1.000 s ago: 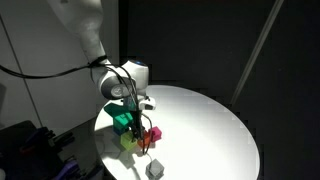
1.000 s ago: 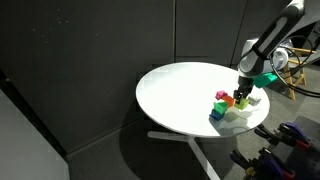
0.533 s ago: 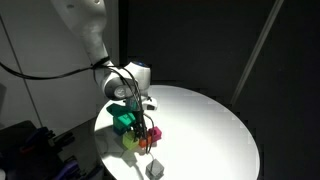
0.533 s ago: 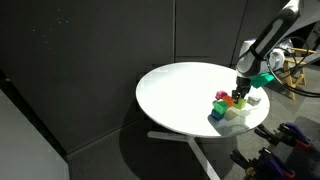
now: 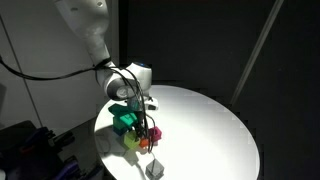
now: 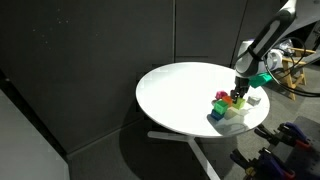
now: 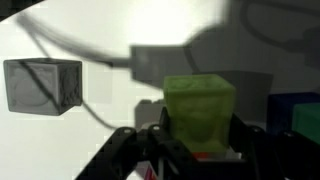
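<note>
Your claw (image 7: 200, 146) is partly closed, and in the wrist view it sits around a light green block (image 7: 200, 106). The dark fingers (image 7: 150, 142) stand at either side of the block and press in on it, so I judge that you have a grip. A strip of red shows just under the block. I cannot tell whether the block rests on that red thing or hangs clear of it.

In the first exterior view the claw is low over a huddle of coloured blocks at the near left edge of the round white table (image 5: 215, 120). A teal block (image 5: 124, 121) lies on the huddle's left and a magenta block (image 5: 156, 132) on its right. The claw's own body hides the grip there.

A grey cube (image 7: 42, 85) stands well apart on bare table, to the left in the wrist view. A blue block (image 7: 300, 116) sits close on the right.

As for progress, the pick looks made and more: the light green block is in your grasp, lifted off the table and held over the huddle. The other blocks lie close by, the teal one on top of the blue one, and none that I can make out is sorted or set apart except the grey cube.
</note>
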{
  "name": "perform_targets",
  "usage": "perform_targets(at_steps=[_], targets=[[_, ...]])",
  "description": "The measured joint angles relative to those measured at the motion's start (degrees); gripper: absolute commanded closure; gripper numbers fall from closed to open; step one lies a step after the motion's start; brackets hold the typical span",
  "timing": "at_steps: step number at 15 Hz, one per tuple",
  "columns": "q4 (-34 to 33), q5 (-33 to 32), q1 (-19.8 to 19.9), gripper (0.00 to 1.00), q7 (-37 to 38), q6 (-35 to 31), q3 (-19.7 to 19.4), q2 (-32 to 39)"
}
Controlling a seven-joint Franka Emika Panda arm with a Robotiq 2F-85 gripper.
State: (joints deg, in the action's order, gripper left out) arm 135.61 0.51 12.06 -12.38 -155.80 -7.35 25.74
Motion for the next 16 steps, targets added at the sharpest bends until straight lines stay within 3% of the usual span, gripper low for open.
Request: perform_targets(at_steps=[16], targets=[[-2.16,0.04,0.45,0.72,0.00,1.18,0.28,1.35]])
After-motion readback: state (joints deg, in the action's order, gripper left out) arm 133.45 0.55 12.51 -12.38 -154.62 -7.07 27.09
